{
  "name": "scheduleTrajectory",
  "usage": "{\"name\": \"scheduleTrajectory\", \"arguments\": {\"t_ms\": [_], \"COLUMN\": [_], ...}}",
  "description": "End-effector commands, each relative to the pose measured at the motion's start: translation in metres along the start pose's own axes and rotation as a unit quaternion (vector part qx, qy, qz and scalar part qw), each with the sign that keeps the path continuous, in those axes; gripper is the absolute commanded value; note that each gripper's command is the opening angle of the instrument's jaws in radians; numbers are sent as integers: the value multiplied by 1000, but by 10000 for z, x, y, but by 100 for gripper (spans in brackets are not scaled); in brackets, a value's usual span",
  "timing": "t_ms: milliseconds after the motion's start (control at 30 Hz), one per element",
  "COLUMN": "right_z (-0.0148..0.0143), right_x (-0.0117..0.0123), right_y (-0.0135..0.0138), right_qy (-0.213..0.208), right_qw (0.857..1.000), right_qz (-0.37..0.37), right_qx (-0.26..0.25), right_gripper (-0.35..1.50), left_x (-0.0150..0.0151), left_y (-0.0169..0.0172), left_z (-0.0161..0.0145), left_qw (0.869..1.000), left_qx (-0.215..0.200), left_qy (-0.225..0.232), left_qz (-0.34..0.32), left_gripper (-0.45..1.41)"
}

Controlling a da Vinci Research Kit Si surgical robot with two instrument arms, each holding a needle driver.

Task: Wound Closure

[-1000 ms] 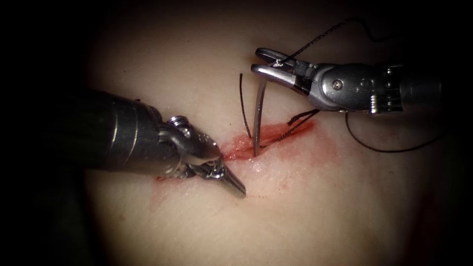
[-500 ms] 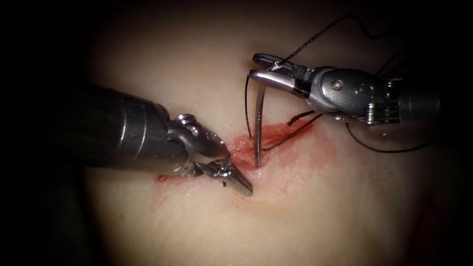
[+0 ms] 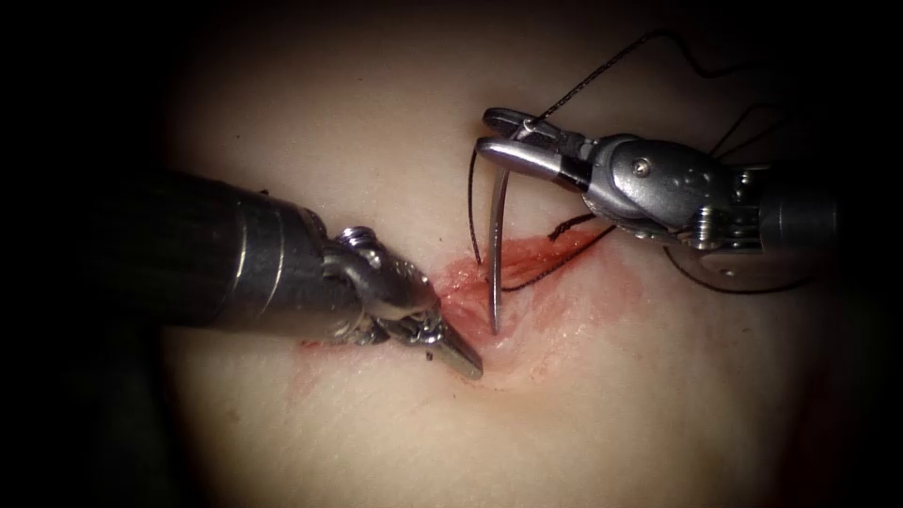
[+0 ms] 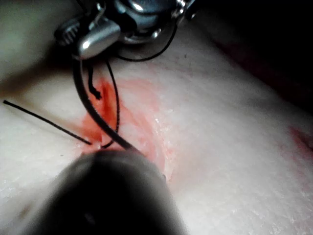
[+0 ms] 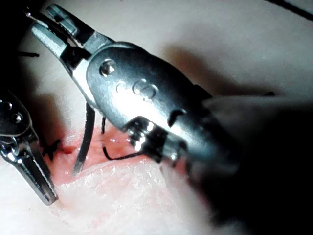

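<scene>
My right tool is shut on the curved needle near its tail end, above the cut in the tissue. The needle hangs steeply down, and its tip meets the tissue at the cut's near lip. Black thread runs up and away from the needle's tail. My left tool is shut on nothing, its tip on the tissue just left of the needle's tip. The wrist views show the needle standing in the red patch, held by the right tool.
Red fluid stains the tissue around the cut. An earlier stitch's dark thread crosses the cut, and a cut end stands up beside the needle. A thread loop lies right of the cut.
The right tool has tilted and lowered the needle, so its tip sits lower at the cut's lip. The left tool has moved right, closer to the needle's tip.
</scene>
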State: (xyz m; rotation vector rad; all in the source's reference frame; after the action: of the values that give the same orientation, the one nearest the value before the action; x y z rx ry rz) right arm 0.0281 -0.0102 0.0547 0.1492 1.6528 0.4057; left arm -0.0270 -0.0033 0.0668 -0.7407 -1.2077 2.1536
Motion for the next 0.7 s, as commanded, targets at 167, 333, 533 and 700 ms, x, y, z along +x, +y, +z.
{"name": "scheduleTrajectory", "arguments": {"t_ms": [167,333,533,700], "right_z": [8,9,9,8], "right_x": [-6,-11,-12,-13], "right_y": [-2,-4,-5,-6], "right_qy": [-1,-6,-10,-15], "right_qw": [1000,1000,998,997], "right_qz": [6,27,58,78], "right_qx": [-2,-9,-10,-10], "right_gripper": [-35,-35,-35,-35], "left_x": [2,3,3,4], "left_y": [-3,-4,-4,-5], "left_z": [4,2,2,2], "left_qw": [1000,1000,1000,1000], "left_qx": [-1,-1,-1,0], "left_qy": [0,0,1,1], "left_qz": [-1,-1,-1,-1], "left_gripper": [-45,-45,-45,-45]}}
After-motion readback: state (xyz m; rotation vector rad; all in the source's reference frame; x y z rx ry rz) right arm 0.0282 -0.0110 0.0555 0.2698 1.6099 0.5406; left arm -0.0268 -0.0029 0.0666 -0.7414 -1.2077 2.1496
